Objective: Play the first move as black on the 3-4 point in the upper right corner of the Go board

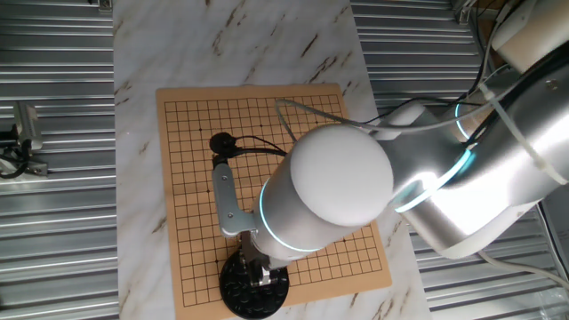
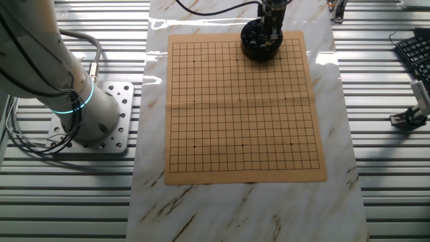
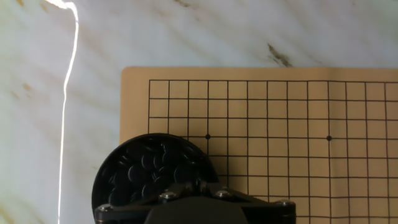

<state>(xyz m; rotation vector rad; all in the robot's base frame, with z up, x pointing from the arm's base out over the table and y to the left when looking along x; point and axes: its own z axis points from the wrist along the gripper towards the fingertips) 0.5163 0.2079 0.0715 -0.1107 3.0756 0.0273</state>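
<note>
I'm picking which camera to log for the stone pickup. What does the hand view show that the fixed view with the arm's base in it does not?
Only the hand view shows up close the separate glossy black stones heaped inside the bowl; the claw's fingertips are hidden below its mount.

Only the fixed view shows the arm's base, the whole Go board with no stone on its grid, and the claw reaching down into the bowl.

Both show the black bowl sitting on the board and the marble table.
</note>
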